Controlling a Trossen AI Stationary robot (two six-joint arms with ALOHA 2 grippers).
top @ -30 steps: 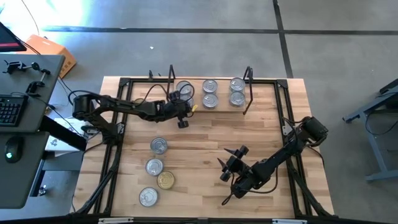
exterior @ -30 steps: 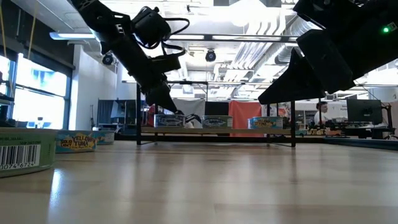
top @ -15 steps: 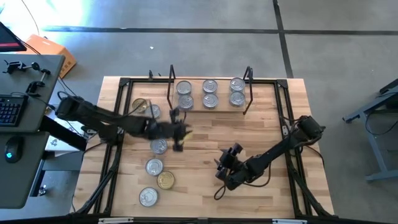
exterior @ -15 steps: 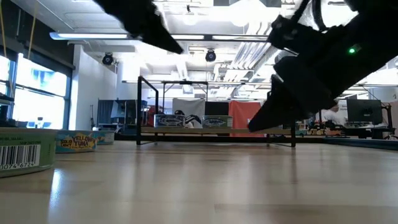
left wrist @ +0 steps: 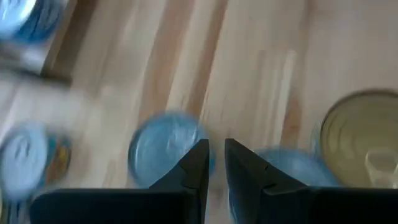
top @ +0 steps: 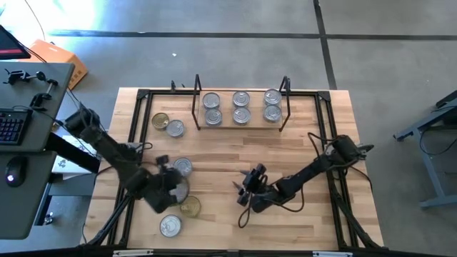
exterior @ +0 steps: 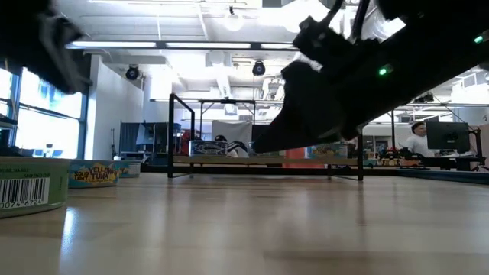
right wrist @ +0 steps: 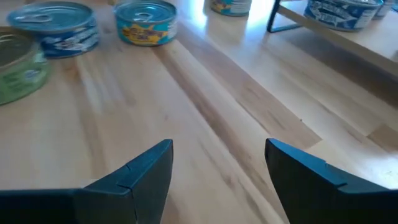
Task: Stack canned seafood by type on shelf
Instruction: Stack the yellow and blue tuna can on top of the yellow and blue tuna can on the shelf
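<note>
We are looking down on the shelf (top: pixel 240 123) at the far edge of the worktop (top: pixel 228 153), carrying six silver-lidded tins (top: pixel 240 107) in three pairs. Two more tins, one gold (top: pixel 161 121), are lying just left of it. Our left gripper (top: pixel 173 187) is hovering over the near-left cluster of tins (top: pixel 183 167), its jaws nearly closed and holding nothing; its wrist view shows a silver lid (left wrist: pixel 165 147) just beyond them. Our right gripper (top: pixel 246 191) is sitting low near the worktop's middle with its jaws spread wide and empty.
</note>
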